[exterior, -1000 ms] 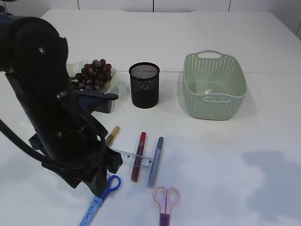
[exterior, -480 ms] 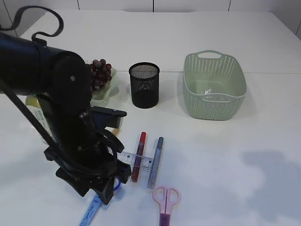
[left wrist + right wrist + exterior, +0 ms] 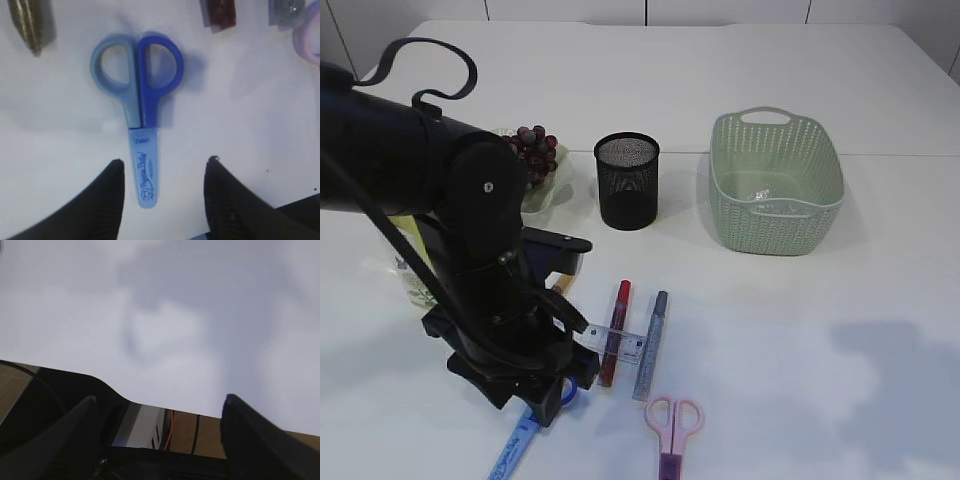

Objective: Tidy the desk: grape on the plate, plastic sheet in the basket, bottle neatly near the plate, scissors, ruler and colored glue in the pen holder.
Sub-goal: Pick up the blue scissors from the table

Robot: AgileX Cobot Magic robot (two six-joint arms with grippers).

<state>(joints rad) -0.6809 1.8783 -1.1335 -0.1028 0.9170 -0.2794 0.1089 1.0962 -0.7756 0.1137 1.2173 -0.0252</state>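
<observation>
Blue scissors [image 3: 137,112]: flat on the table [image 3: 800,330], handles at 12 o'clock, capped blades at 6.
Left gripper [image 3: 162,197]: jaws apart, straddling the blade cap, holding nothing.
Right gripper [image 3: 160,425]: wide apart, empty.
Pen holder [image 3: 627,181]: at 12 o'clock, well apart.

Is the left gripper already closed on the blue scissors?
No: the left gripper is open, fingers either side of the blue scissors, touching nothing.

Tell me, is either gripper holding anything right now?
No. The left gripper stands open over the blue scissors' sheathed blade; the right gripper is open and empty.
</observation>
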